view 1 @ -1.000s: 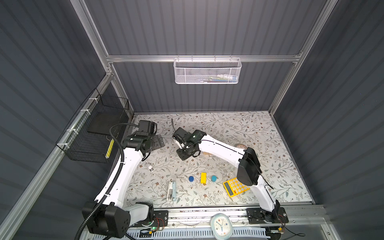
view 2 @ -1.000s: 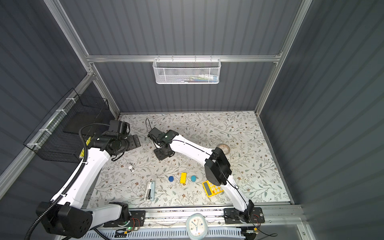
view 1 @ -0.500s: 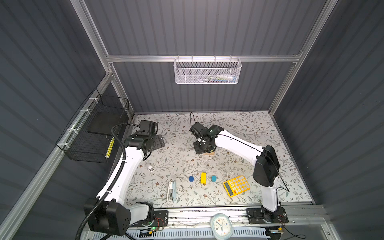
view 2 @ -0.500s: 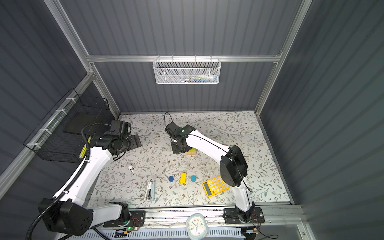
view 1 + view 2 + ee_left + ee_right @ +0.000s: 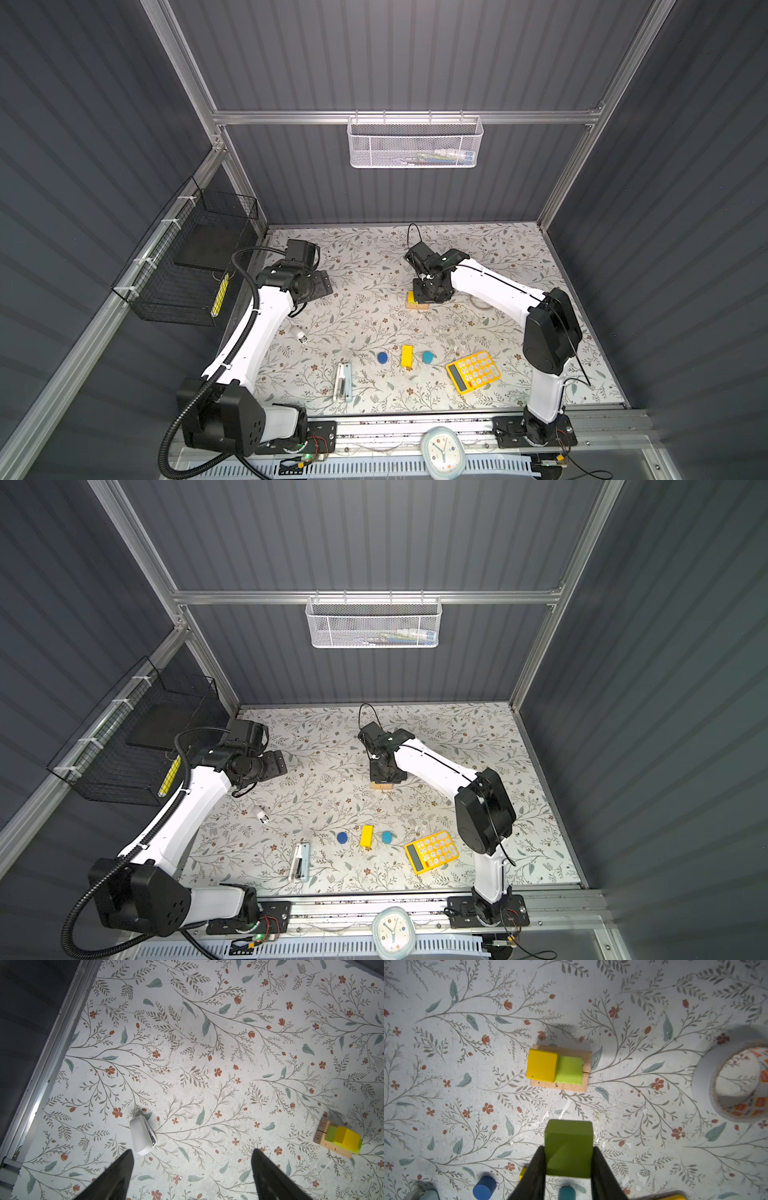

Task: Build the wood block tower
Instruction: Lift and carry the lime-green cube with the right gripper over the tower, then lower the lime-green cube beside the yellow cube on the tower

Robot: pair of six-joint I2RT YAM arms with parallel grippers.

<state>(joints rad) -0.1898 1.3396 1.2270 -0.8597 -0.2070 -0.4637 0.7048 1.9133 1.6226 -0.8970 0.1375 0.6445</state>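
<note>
The wood block tower stands mid-table as a low stack. Two tan bars (image 5: pixel 560 1085) lie side by side, with a yellow cube (image 5: pixel 542 1068) and a lime-green block (image 5: pixel 570 1070) on top. In a top view the stack (image 5: pixel 417 306) shows just in front of my right gripper (image 5: pixel 432 289). That right gripper (image 5: pixel 568 1148) is shut on a green block (image 5: pixel 568 1138), held above the table near the stack. A blue cylinder (image 5: pixel 382 357), a yellow bar (image 5: pixel 407 356) and a teal cylinder (image 5: pixel 427 356) lie loose near the front. My left gripper (image 5: pixel 192 1151) hangs open and empty at the left.
A yellow calculator (image 5: pixel 473 371) lies front right. A clear tape roll (image 5: pixel 735 1080) sits right of the stack. A small white plug (image 5: pixel 142 1136) lies below the left gripper, and a pale stapler (image 5: pixel 343 381) lies near the front. A black wire basket (image 5: pixel 191 266) hangs on the left wall.
My right arm has swung from the left-middle of the table to the right, carrying the green block to the stack. The left arm has barely moved.
</note>
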